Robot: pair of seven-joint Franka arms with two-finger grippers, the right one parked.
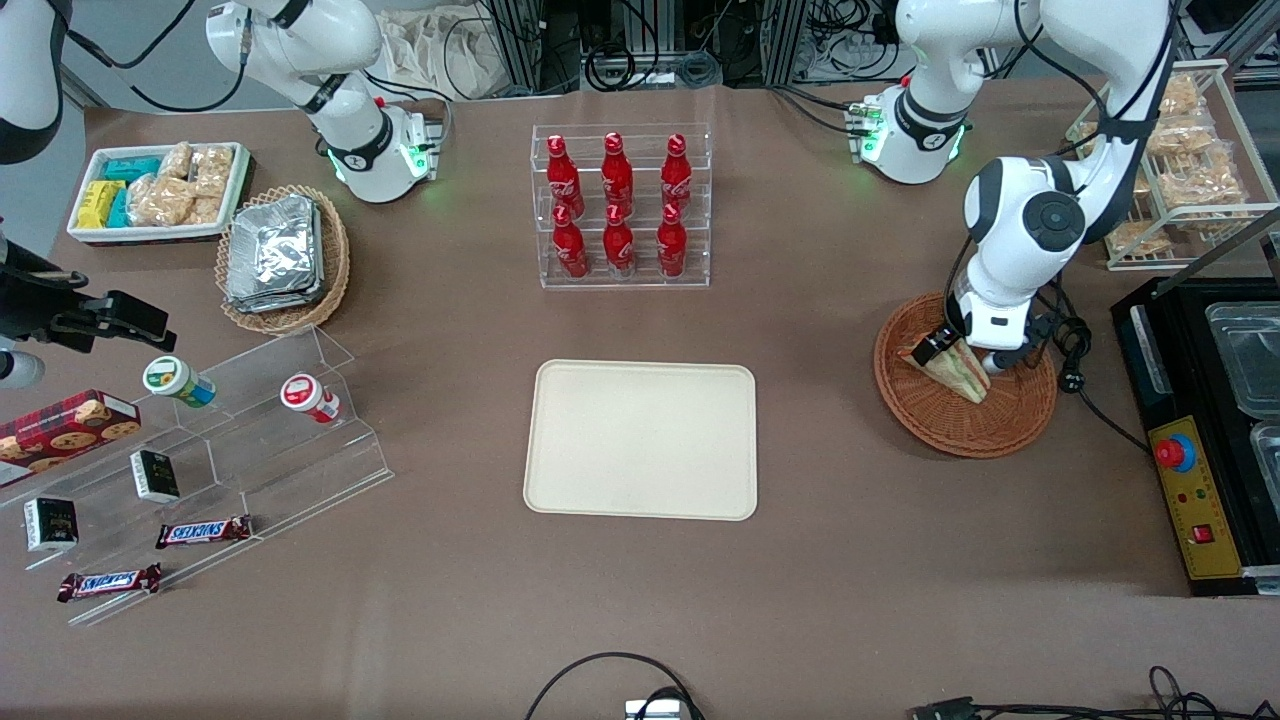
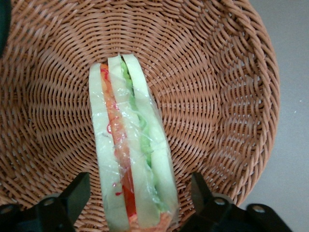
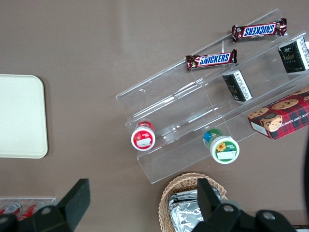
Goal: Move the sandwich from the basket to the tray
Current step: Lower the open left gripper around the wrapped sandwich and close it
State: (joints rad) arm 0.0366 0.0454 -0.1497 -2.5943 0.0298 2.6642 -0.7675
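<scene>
The sandwich [image 1: 957, 371] [image 2: 129, 159], a clear-wrapped wedge of pale bread with orange-red and green layers, lies in the reddish-brown wicker basket [image 1: 962, 438] [image 2: 217, 92] toward the working arm's end of the table. My left gripper [image 1: 966, 352] [image 2: 139, 182] is down in the basket and open. One black finger [image 2: 77, 191] stands on each side of the sandwich's wide end, with a small gap between pad and wrap on both sides. The cream tray [image 1: 641, 440] lies flat at the table's middle with nothing on it.
A clear rack of red bottles [image 1: 620, 208] stands farther from the front camera than the tray. Beside the basket, at the table's end, sit a black machine with a red button [image 1: 1175, 452], a wire shelf of snack bags [image 1: 1185, 160] and a loose black cable [image 1: 1075, 372].
</scene>
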